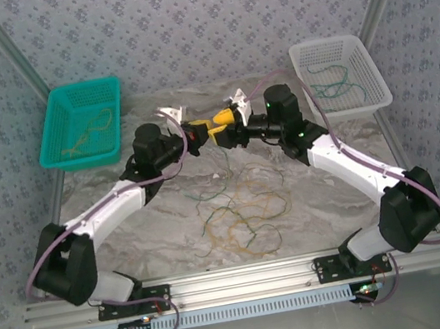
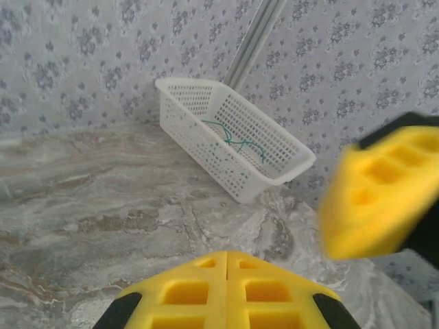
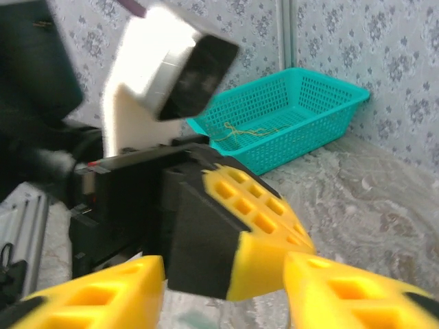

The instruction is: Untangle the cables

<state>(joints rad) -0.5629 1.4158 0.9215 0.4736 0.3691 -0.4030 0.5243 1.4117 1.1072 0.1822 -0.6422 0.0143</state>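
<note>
A robotics lab test cell rather than a lived-in room. Floral-patterned walls [image 1: 179,19] close in three sides between bare aluminium posts [image 1: 9,48]. Two robot arms, left [image 1: 109,208] and right [image 1: 355,163], are bolted to an aluminium rail [image 1: 240,283] edging a marble-look table [image 1: 320,207]. A teal basket [image 1: 84,84], a white basket [image 1: 324,41] and loose cables [image 1: 241,212] sit on it.

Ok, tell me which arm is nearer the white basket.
Right. The right arm sits just left of the white basket, close to its near-left corner. The left arm reaches in from the other side, nearer the teal basket.
</note>
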